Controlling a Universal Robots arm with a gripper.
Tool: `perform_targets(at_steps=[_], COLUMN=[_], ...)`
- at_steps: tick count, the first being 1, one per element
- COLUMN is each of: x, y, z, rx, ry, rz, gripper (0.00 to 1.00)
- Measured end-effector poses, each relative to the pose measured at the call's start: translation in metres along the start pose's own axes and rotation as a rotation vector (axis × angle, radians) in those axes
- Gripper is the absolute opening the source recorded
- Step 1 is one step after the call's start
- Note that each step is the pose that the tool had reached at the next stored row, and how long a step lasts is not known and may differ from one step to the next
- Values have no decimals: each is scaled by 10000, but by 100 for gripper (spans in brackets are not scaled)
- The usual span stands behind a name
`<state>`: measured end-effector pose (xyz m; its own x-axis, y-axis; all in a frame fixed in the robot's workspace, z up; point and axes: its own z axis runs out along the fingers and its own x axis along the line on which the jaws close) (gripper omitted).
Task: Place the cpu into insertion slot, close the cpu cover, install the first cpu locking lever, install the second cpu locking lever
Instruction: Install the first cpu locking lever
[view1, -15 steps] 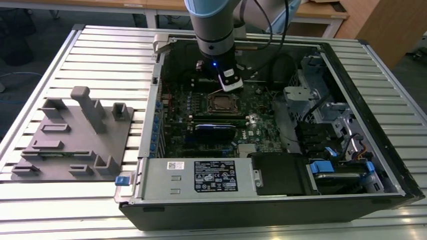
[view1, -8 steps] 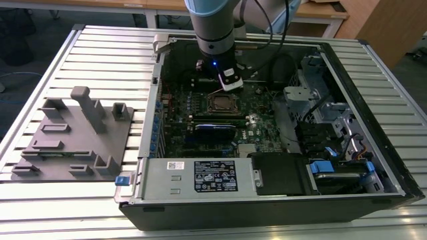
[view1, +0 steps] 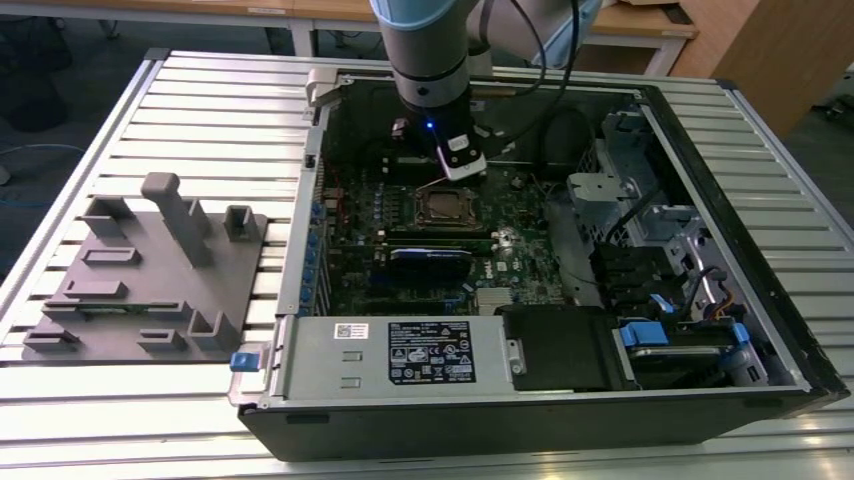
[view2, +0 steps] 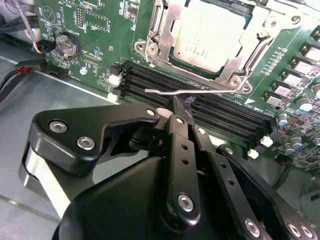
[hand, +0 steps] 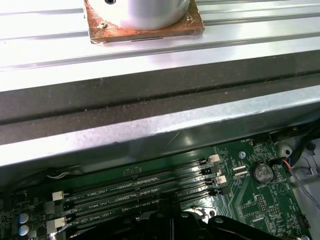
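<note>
At the slot (view2: 151, 49), cpu (view2: 212, 32) sits under the closed cover (view2: 171, 27), hand (view2: 175, 102) looks pinched shut with tips at the loose lever (view2: 200, 91); keep your push low and steady so it doesn't slip.

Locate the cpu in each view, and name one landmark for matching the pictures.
Exterior view: cpu at mid-board, inside the computer case.
Second wrist view: cpu just beyond the black memory slots.
First wrist view: those slots and the case wall.
Shared landmark: the green circuit board.
</note>
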<state>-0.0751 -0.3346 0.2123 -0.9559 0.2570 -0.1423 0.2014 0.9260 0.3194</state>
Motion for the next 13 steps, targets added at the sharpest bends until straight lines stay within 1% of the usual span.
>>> perform_targets(at_steps=[13], x=[-2], y=[3], z=[-9], rx=[-8], ry=[2], rz=[2], gripper=[10])
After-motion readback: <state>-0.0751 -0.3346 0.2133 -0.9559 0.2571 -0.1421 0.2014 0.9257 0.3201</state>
